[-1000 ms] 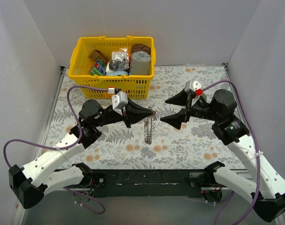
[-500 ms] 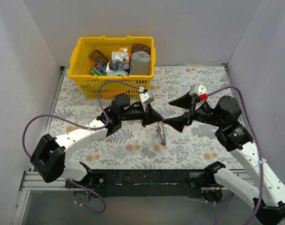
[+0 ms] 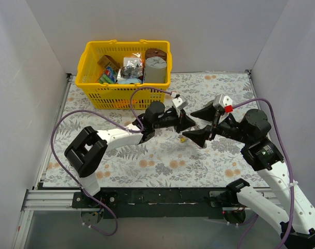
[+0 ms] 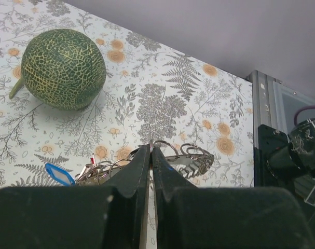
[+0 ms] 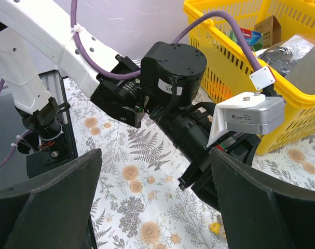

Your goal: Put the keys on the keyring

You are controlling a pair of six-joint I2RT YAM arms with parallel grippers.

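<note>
The left gripper (image 4: 150, 153) is clenched on the keyring (image 4: 191, 161). In the left wrist view its two fingers press together at the bottom centre of the frame, with the ring's toothed rim pinched between them. The ring's long axis runs left to right across that frame, sticking out on both sides of the fingertips and held above the desk (image 3: 224, 155). A blue key (image 4: 58, 174) sits at the ring's left end and a speck of red (image 4: 91, 160) lies against the rim beside it. Whether either is threaded on cannot be told.

The right gripper (image 3: 194, 124) is released, its fingers spread wide and holding nothing. In the top view it faces the left gripper just right of the frame's centre, tip to tip, so the held ring lies straight ahead in the gap between its fingers.

A small yellow piece, probably the yellow key (image 3: 183, 139), hangs with the held ring above the desk, just below and left of the right gripper's lower finger. In the right wrist view it shows at the bottom edge, right of centre, under the left gripper's nose. Since the left arm is busy with the ring, the right arm is the free one.

A green netted melon (image 4: 64, 67) rests on the desk in the upper left of the left wrist view, well apart from the ring.
</note>
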